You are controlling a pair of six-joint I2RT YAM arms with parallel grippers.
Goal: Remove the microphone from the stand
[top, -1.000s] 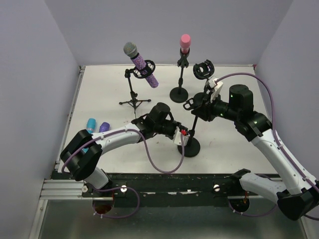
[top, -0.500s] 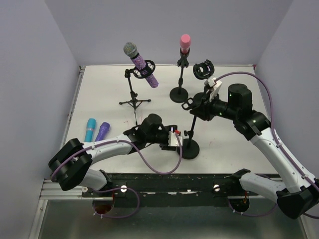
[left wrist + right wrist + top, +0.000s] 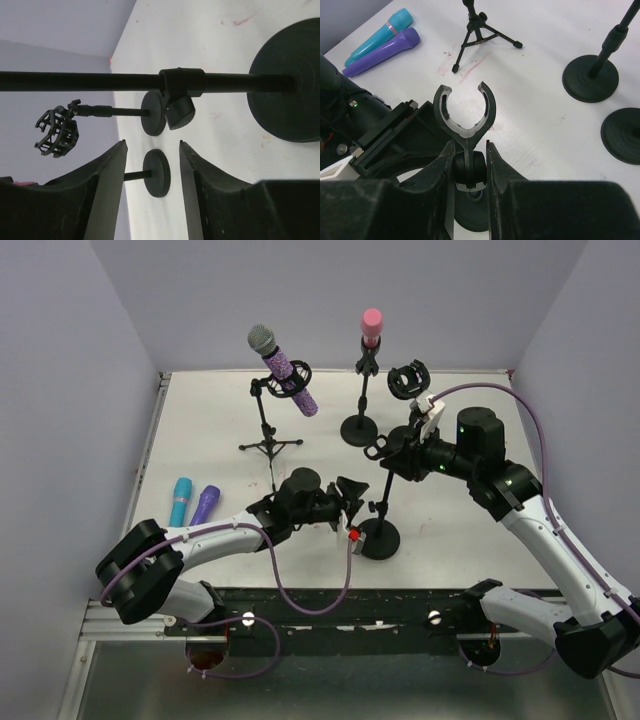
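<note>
A: Left gripper (image 3: 151,146)?
B: Jaws apart, nothing between them. It sits just left of the pole (image 3: 90,81) of the near stand (image 3: 382,538), facing the collar (image 3: 182,80) partway up, close but not touching.
A: And the right gripper (image 3: 468,150)?
B: Closed tight on the neck of that stand's clip (image 3: 465,112), at the top of the pole, with the U-shaped fork sticking out past its fingertips.
A: Where are the mics from there?
B: Two stand at the far side. A glitter mic (image 3: 283,368) leans in a tripod (image 3: 268,436), far and left of both grippers. A pink mic (image 3: 371,326) stands upright on a round-based stand (image 3: 359,428), beyond the right gripper. Both are well apart from the grippers.
A: Any on the table (image 3: 470,530)?
B: A teal mic (image 3: 180,500) and a purple mic (image 3: 206,504) lie side by side near the left edge, well left of the left gripper, beside its arm (image 3: 220,530)
</note>
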